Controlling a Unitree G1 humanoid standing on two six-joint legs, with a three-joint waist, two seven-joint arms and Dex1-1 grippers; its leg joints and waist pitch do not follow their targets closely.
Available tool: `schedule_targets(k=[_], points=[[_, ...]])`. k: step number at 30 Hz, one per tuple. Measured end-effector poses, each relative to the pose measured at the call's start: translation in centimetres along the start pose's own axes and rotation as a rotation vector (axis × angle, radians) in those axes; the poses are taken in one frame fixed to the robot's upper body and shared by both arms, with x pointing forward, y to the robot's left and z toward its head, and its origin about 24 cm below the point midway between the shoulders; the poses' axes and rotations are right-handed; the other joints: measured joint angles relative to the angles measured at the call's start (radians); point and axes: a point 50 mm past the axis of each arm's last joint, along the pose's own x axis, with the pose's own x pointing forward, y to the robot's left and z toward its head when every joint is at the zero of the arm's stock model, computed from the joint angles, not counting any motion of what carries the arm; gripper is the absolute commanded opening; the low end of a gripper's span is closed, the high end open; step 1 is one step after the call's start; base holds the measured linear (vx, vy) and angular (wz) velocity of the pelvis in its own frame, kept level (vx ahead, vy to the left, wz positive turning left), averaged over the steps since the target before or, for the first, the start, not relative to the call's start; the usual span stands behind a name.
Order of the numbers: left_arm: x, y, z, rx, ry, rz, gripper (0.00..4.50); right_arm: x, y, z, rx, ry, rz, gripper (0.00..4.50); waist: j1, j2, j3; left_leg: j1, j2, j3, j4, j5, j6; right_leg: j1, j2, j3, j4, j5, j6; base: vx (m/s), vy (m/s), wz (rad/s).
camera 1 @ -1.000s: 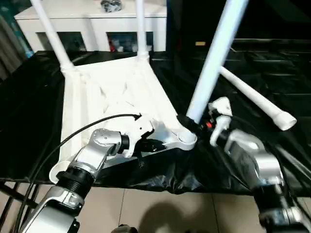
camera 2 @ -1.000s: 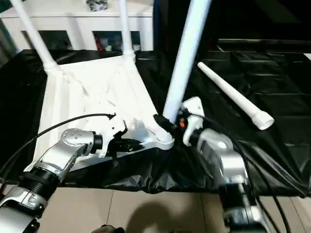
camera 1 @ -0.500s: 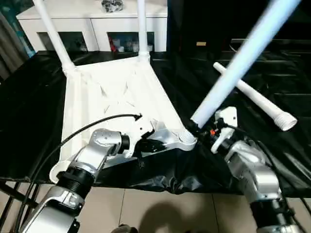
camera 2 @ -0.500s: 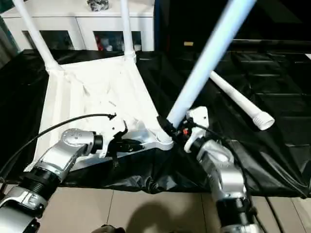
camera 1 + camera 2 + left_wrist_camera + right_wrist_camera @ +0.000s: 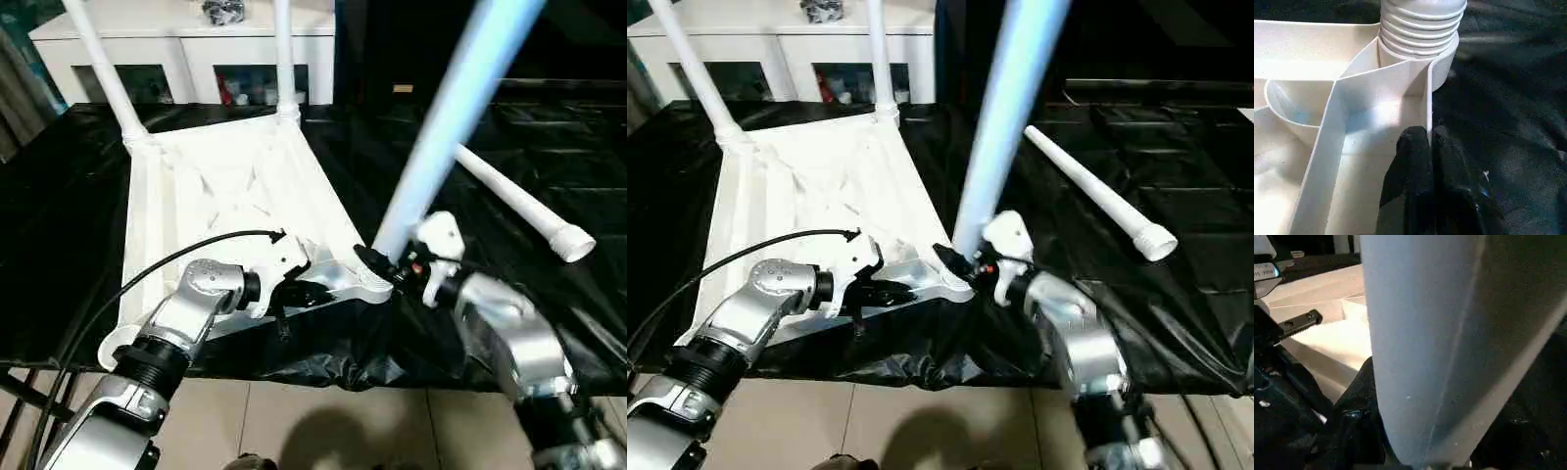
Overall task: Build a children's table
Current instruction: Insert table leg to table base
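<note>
Tabletop (image 5: 235,186) first: you have it upside down in the left-centre of the head view, on a black sheet (image 5: 549,157) that wrinkles and shines like thin plastic. It is white moulded plastic — a rectangle with raised ribs crossing its underside and a round socket at each corner. Two slim white legs (image 5: 103,73) stand upright in the far sockets, their tops cut off by the upper edge of the frame. A third leg (image 5: 446,127), a smooth pale tube, leans up and to the right from the near right socket (image 5: 377,284); the left wrist view shows its ridged, threaded end sitting in that socket. A fourth leg (image 5: 519,206) lies loose on the sheet at the right, well apart from the tabletop.

Your left gripper (image 5: 1429,147) has its black fingers pressed together on a thin upright rib beside that socket. Your right gripper (image 5: 387,266) clasps the leaning leg just above its base; its fingers are mostly hidden behind the tube. A white cabinet (image 5: 186,39) with glass doors sits along the upper left edge, partly out of frame.
</note>
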Motion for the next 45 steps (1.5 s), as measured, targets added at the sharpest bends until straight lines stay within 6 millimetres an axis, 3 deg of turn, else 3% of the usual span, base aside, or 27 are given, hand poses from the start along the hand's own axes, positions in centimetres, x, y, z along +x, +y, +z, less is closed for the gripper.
schedule_targets(k=[10, 20, 31, 36, 40, 45], points=[[-1.2, 0.1, -0.1, 0.036, 0.028, -0.034, 0.00, 0.8, -0.4, 0.5, -0.038, 0.041, 0.190, 1.88, 0.000, -0.005, 0.001, 0.000, 0.000, -0.003, -0.003, 0.000, 0.000, -0.002, 0.000, -0.003, -0.005, 0.000, 0.000, 0.000, 0.000, 0.00], [-2.4, 0.0, 0.1, 0.084, 0.053, -0.090, 0.00, 0.6, -0.7, 0.8, -0.091, 0.026, 0.390, 1.88, 0.007, -0.029, 0.011, 0.000, 0.000, -0.002, -0.010, -0.003, -0.004, -0.003, 0.000, -0.003, -0.006, 0.002, -0.003, 0.000, 0.000, 0.00], [-2.7, -0.1, 0.1, 0.087, 0.061, -0.093, 0.00, 0.6, -0.6, 0.6, -0.136, 0.001, 0.435, 1.88, 0.013, -0.029, 0.012, 0.002, 0.000, 0.000, -0.015, -0.003, -0.004, -0.002, 0.001, -0.003, -0.010, 0.002, -0.004, 0.000, 0.000, 0.00], [-2.6, 0.2, 0.0, 0.042, 0.060, -0.022, 0.00, 2.0, -0.9, 0.3, -0.046, -0.024, 0.322, 1.88, 0.001, -0.031, 0.014, 0.009, 0.000, 0.000, -0.016, -0.003, -0.005, 0.001, 0.001, -0.003, -0.010, 0.002, -0.003, 0.000, 0.000, 0.00], [-0.9, 0.7, 0.9, 0.017, 0.036, 0.154, 0.00, 4.1, -2.1, 0.6, 0.027, -0.036, 0.066, 1.88, -0.012, -0.028, 0.022, 0.011, 0.000, -0.005, -0.015, -0.003, -0.005, -0.001, 0.001, -0.007, -0.018, 0.001, -0.003, -0.028, 0.012, -0.09], [1.9, 0.0, 2.3, -0.049, 0.016, 0.318, 0.00, 5.5, -3.3, 1.1, 0.082, -0.021, -0.173, 1.88, -0.035, -0.022, 0.026, 0.009, -0.001, -0.010, -0.016, -0.003, -0.005, -0.002, -0.007, -0.024, -0.037, 0.000, -0.004, -0.024, 0.023, -0.11]])
